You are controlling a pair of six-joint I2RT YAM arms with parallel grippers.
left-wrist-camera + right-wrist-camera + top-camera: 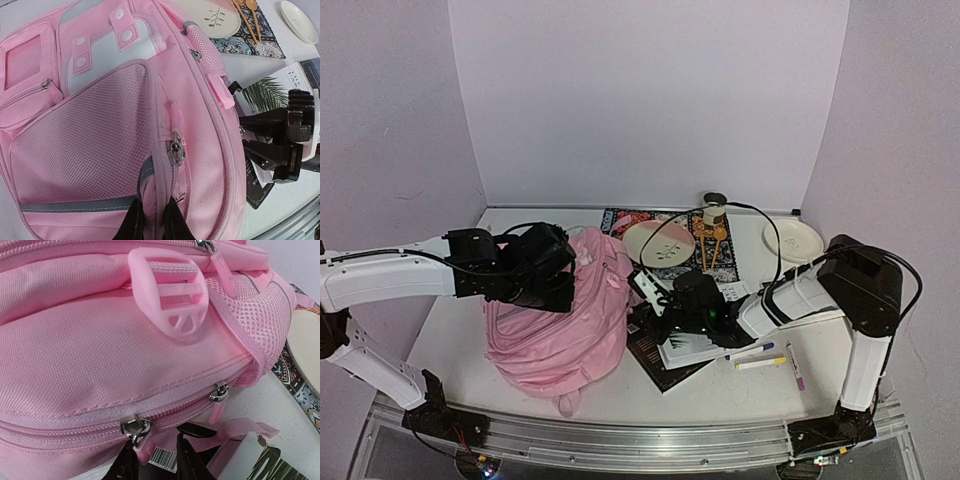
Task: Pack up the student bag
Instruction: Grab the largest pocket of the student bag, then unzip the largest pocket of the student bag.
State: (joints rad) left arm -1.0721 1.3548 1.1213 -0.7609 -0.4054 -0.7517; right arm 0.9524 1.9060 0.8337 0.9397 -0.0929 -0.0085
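- An aluminium rail is running along the near edge of the table, nearest the top camera, and is carrying both arm bases.
- The left gripper is reaching in from the left onto the student bag. Its black fingers are sitting nearly together, pinching a ridge of pink fabric just below a metal zip slider.
- The student bag is lying on the table left of centre, with its mesh front pocket facing up and one strap end trailing toward the near edge.
- The right gripper is pressing against the bag's right side. Its fingers are standing narrowly apart around a pink zip pull tab, and I cannot tell whether they are clamping it.
- A white book is lying under that gripper, on top of a dark booklet.
- Behind them, a cream plate and wooden utensils are resting on a patterned mat.
- Three markers are lying near the right arm, and a white dish is sitting at the far right.
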